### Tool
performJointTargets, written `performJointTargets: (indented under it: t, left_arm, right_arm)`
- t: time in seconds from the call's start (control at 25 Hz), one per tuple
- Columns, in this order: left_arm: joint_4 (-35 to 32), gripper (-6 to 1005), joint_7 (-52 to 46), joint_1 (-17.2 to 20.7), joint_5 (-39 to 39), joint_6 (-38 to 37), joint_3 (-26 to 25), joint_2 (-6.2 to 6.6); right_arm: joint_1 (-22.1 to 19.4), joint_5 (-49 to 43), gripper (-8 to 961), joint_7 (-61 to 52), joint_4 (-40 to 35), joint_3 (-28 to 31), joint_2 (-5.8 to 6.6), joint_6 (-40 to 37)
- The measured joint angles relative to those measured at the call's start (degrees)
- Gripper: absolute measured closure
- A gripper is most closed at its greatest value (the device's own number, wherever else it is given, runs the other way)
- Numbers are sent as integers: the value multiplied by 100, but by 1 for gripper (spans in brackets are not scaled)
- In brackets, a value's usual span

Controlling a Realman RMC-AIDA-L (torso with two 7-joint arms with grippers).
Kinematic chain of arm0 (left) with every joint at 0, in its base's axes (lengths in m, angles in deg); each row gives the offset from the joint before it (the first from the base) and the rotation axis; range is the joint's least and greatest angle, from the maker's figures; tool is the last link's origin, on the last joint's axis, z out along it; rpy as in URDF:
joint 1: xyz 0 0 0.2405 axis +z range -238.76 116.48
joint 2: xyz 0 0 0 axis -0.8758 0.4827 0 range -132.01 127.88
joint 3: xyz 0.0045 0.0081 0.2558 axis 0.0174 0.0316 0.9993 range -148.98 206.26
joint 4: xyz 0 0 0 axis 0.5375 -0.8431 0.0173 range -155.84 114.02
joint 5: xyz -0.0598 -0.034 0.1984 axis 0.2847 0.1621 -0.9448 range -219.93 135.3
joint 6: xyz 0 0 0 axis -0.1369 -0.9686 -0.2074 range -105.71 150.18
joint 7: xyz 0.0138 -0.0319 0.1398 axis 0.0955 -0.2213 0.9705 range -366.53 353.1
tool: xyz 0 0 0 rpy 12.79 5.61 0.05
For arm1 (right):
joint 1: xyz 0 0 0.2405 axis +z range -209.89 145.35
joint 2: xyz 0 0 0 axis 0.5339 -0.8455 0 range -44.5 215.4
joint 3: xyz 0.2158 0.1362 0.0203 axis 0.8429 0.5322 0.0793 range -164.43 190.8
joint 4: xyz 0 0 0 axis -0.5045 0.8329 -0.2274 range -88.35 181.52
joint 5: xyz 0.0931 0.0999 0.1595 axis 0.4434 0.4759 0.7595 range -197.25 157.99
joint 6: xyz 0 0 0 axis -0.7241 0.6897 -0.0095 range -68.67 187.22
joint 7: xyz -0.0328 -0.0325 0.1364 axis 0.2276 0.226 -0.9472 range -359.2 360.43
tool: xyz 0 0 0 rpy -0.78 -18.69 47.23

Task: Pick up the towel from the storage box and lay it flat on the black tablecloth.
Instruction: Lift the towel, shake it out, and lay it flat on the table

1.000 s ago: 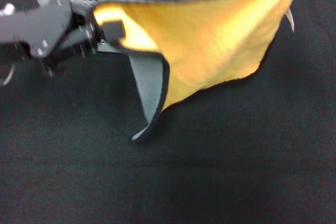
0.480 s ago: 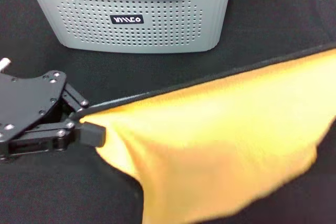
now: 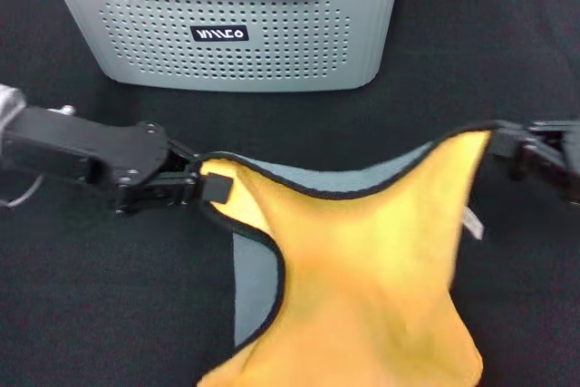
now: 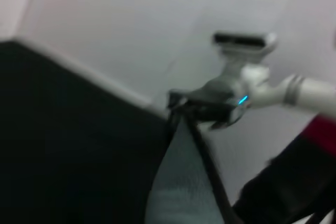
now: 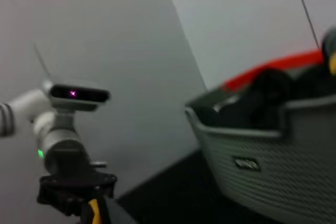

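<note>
While each holds one upper corner, the left gripper (image 3: 204, 188) and right gripper (image 3: 509, 147) have jaws clamped on the towel (image 3: 362, 278), stretched between them above the black tablecloth (image 3: 109, 314). Open cloth lies either side; the storage box (image 3: 236, 38) stands behind, apart. Towel: orange-yellow face up, grey underside folded over, black trim.
</note>
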Motion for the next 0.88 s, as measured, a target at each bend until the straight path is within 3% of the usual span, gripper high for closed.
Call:
performJointTargets:
  t: [0.08, 0.32, 0.48, 0.68, 0.88]
  left_arm:
    - [-17, 986, -31, -132, -557, 299, -174, -62]
    - [-122, 987, -338, -483, -1242, 825, -216, -29]
    - [-519, 985, -636, -599, -1646, 1066, -219, -30]
    - [-983, 984, -1068, -798, -2339, 1283, -219, -119]
    - [-1400, 982, -1448, -1042, -3317, 1399, -200, -400]
  right_arm:
    - [589, -157, 946, 330, 844, 58, 7, -259]
    - [1449, -521, 946, 591, 1554, 492, 43, -519]
    - [1739, -871, 946, 590, 1628, 681, 37, -788]
    - [1969, -1233, 946, 569, 1792, 672, 6, -1118]
    - [2136, -1359, 946, 596, 2083, 644, -3, -1361]
